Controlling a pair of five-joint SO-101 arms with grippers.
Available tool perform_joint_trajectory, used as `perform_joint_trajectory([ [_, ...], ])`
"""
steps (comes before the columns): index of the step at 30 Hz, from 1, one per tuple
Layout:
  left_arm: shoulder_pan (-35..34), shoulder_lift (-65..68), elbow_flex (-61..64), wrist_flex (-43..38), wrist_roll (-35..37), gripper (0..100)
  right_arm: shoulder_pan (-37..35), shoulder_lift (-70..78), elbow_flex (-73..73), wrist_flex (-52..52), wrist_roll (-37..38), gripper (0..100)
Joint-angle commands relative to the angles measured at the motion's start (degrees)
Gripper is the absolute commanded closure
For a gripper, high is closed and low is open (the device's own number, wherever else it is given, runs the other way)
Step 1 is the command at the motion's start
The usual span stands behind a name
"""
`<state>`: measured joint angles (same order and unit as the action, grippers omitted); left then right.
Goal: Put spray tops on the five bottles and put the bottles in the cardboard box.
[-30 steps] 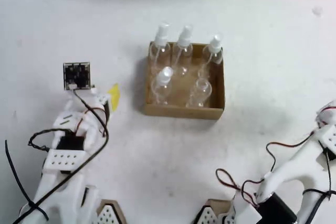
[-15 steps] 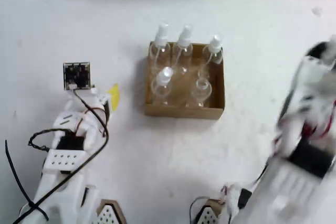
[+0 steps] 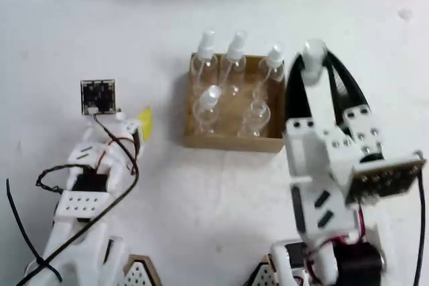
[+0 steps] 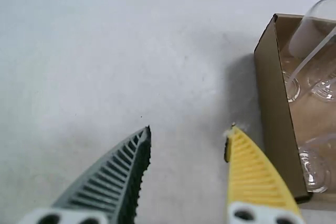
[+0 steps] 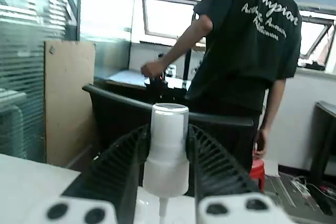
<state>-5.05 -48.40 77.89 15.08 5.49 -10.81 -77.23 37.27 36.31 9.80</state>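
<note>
on the white tabletop the cardboard box holds all five bottles, four capped; the near-right bottle is bare. right gripper fingers clamp the last spray top upright beside the box, likely for it; left gripper fingers gape, idle.

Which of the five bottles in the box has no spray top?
The near-row bottle on the right arm's side: its neck is bare, while the other four wear white tops.
</note>
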Motion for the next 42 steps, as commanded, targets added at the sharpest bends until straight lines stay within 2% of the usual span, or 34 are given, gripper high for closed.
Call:
perform_joint_trajectory([
  [1, 0.57, -1.01, -0.44, -1.49, -0.44, 78, -2.42, 8.66, 0.35, -12.7, 0.53, 98.1],
  [6, 0.57, -1.01, -0.44, -1.49, -0.44, 78, -2.42, 19.65, -2.2, -14.9, -1.23, 98.1],
  [11, 0.66, -1.1, -0.44, -1.49, -0.44, 78, -1.36, 20.62, -1.85, -14.37, -14.33, 98.1],
  [15, 0.66, -1.19, -0.35, -1.49, -0.44, 78, -0.48, 19.91, 1.23, -15.08, -19.25, 98.1],
  [23, 0.66, -1.19, -0.35, -1.49, -0.44, 78, -1.36, 18.86, 9.76, -23.78, -19.52, 98.1],
  [42, 0.66, -1.19, -0.35, -1.49, -0.44, 78, -0.4, 17.98, 9.58, -24.31, -17.67, 98.1],
])
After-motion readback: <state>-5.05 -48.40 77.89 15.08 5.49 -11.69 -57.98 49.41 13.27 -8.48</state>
